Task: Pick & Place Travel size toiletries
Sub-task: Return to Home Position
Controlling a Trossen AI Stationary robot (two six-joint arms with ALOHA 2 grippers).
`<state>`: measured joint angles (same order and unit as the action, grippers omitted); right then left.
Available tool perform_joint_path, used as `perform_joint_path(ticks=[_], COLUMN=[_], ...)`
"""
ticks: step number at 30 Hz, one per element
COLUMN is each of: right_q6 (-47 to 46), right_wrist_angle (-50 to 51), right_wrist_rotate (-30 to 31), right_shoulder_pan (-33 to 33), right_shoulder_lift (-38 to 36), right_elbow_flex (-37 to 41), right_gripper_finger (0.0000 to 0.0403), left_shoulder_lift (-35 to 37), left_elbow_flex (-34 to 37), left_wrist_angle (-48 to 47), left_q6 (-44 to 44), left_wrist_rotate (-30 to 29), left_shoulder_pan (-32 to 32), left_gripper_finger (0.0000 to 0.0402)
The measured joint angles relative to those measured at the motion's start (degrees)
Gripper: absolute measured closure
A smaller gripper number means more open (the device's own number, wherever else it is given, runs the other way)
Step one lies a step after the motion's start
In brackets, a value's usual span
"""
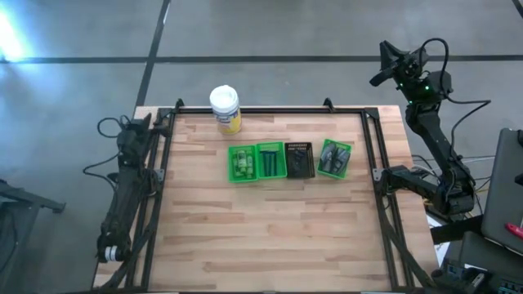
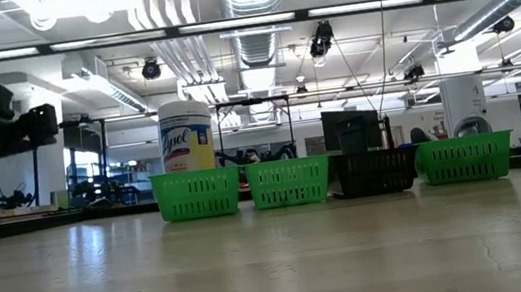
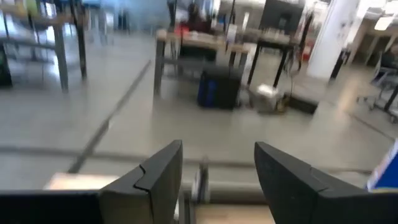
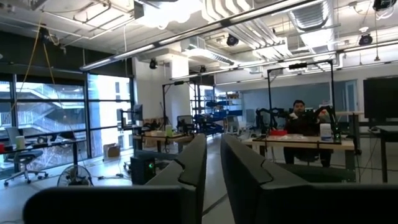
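- High view: the travel size toiletries lie in a row of small square mesh bins at the middle of the pale wooden table (image 1: pixel 245 237).
- Bright green little plastic bottles (image 1: pixel 241 163) fill the leftmost green bin (image 2: pixel 196 195). Dark grey tubes (image 1: pixel 334 159) lie slantwise in the rightmost one. What the black mesh bin (image 2: pixel 375 173) holds is too dark to make out.
- A tall white-lidded, yellow-labelled jar (image 1: pixel 225 108) stands apart behind the row.
- The left gripper (image 3: pixel 219 148) is moving above the table's left edge, fingers well apart and empty.
- The right gripper (image 4: pixel 213 142) is raised beyond the far right corner, fingers drawn nearly together on nothing.
- These items probably weigh little. Smooth round plastic may roll or slip, and tubes likely give when squeezed.
- A hold from above, across the middle of the body or near the stiffer cap, seems safest, since the bin walls crowd the fingers.
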<state>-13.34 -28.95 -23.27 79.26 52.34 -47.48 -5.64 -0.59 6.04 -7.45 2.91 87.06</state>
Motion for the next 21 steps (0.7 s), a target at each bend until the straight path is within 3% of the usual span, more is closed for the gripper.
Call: perform_joint_path(ticks=[21], right_q6=[0.0], right_wrist_angle=[0.01], right_wrist_rotate=[-0.02], right_shoulder_pan=[0.0], right_shoulder_lift=[0.0], right_elbow_flex=[0.0], right_gripper_finger=[0.03], left_shoulder_lift=[-0.25], left_elbow_flex=[0.12], left_wrist_angle=[-4.63], left_q6=[-1.35], left_wrist_rotate=[0.18], left_shoulder_pan=[-0.25], left_gripper_finger=[0.0197])
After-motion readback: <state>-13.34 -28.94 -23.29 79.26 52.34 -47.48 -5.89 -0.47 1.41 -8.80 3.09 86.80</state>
